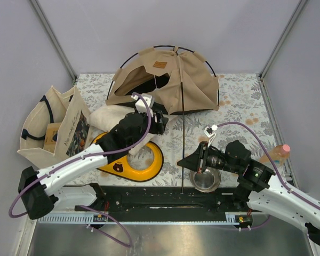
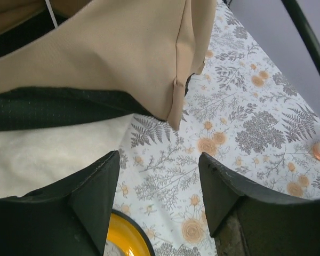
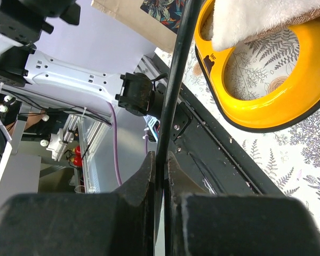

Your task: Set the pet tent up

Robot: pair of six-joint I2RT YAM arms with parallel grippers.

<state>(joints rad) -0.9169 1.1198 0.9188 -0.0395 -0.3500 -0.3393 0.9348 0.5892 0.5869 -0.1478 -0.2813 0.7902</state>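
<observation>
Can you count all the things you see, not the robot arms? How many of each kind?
pet tent: 1
tote bag: 1
fluffy cushion: 1
yellow ring: 1
metal bowl: 1
bottle: 1
Total: 6

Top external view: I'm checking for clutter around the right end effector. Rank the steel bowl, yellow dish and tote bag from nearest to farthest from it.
From the right end effector, shut on the pet tent pole:
1. Steel bowl: just to its right, toward the near edge.
2. Yellow dish: to its left, across the pole.
3. Tote bag: far left.
</observation>
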